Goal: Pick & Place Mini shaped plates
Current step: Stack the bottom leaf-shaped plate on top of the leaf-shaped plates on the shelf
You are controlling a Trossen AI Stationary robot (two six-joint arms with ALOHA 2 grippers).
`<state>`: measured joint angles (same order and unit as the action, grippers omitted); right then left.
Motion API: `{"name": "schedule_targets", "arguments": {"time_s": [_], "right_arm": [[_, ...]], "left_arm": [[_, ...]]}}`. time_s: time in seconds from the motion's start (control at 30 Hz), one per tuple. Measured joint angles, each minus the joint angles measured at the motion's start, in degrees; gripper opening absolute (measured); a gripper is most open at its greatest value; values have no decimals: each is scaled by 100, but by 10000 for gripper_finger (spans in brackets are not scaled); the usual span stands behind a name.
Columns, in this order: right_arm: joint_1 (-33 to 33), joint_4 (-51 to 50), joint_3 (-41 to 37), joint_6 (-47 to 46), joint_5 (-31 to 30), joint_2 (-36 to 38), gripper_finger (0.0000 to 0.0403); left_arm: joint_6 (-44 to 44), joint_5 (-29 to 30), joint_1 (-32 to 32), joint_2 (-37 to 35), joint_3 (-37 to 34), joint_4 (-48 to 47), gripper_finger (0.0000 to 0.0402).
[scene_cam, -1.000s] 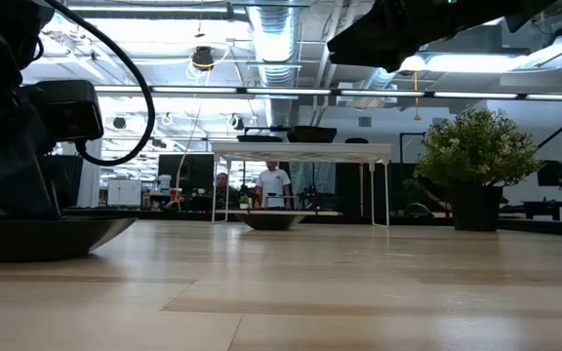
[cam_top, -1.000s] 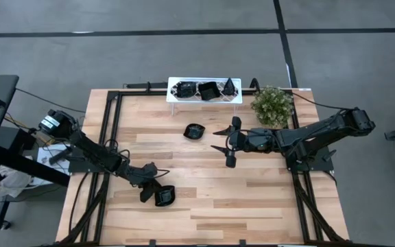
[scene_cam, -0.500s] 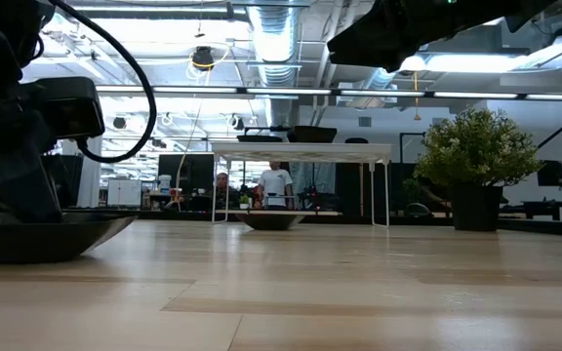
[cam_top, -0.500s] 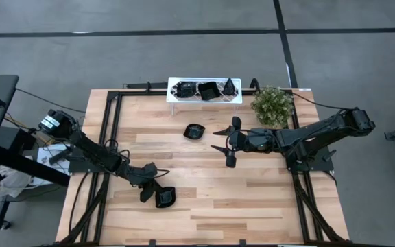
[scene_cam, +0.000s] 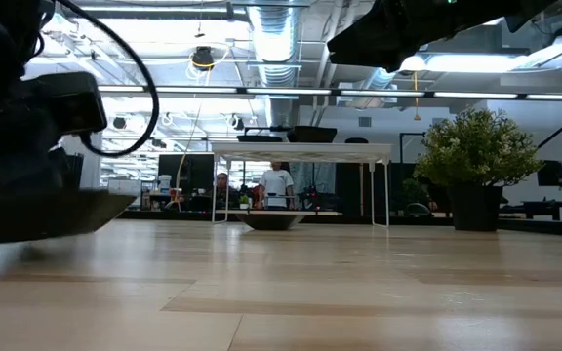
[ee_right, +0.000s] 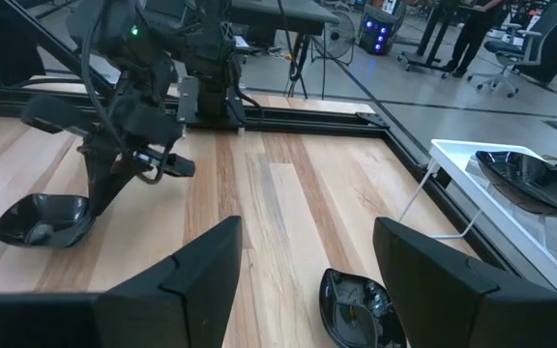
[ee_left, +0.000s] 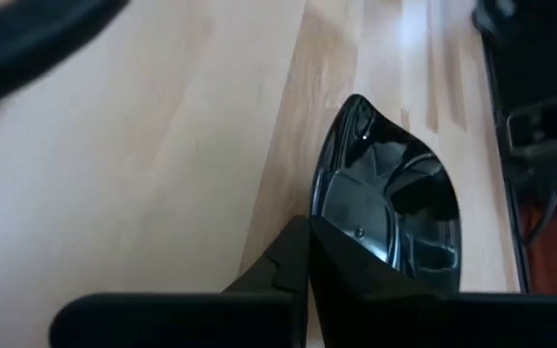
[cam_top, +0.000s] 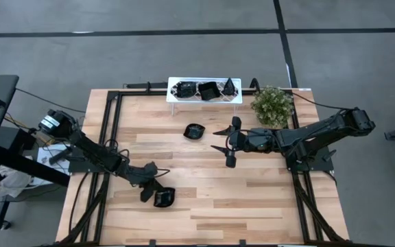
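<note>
Left gripper (cam_top: pixel 155 194) pinching one glossy black teardrop mini plate (cam_top: pixel 164 198); right gripper (cam_top: pixel 219 140) gaping wide. One more black plate (cam_top: pixel 195 131) loose, three in the white tray (cam_top: pixel 204 83).

Five black mini plates (cam_top: pixel 164 198), one white tray (cam_top: pixel 204 99), one plant (cam_top: pixel 272 106), two arms (cam_top: pixel 94 156).

light: bright overhead | glare: ceiling lamps (scene_cam: pixel 261 34) | blur: foreground
</note>
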<state>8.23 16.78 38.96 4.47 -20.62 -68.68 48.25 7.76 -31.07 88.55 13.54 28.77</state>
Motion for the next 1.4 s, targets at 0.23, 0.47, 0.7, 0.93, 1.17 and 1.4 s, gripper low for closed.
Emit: {"name": "schedule_targets", "arguments": {"time_s": [0.23,0.47,0.7,0.93,1.17,1.4], "right_arm": [[-23,252,0,1,-20,-2,230],[-48,609,0,42,-26,-2,230],[-52,643,0,165,-40,-2,230],[-50,864,0,456,-41,-2,230],[-177,999,0,511,-42,-2,230],[-437,984,0,509,-46,-2,230]], "left_arm": [[-107,864,299,-554,0,222,11],[-916,835,1350,-1741,127,211,7],[-2123,587,2596,-2477,1143,-1632,7],[-3158,389,4068,-2539,2625,-3411,7],[-4181,178,5354,-2143,3657,-3758,7],[-4881,-204,6003,-1078,4335,-3795,7]]}}
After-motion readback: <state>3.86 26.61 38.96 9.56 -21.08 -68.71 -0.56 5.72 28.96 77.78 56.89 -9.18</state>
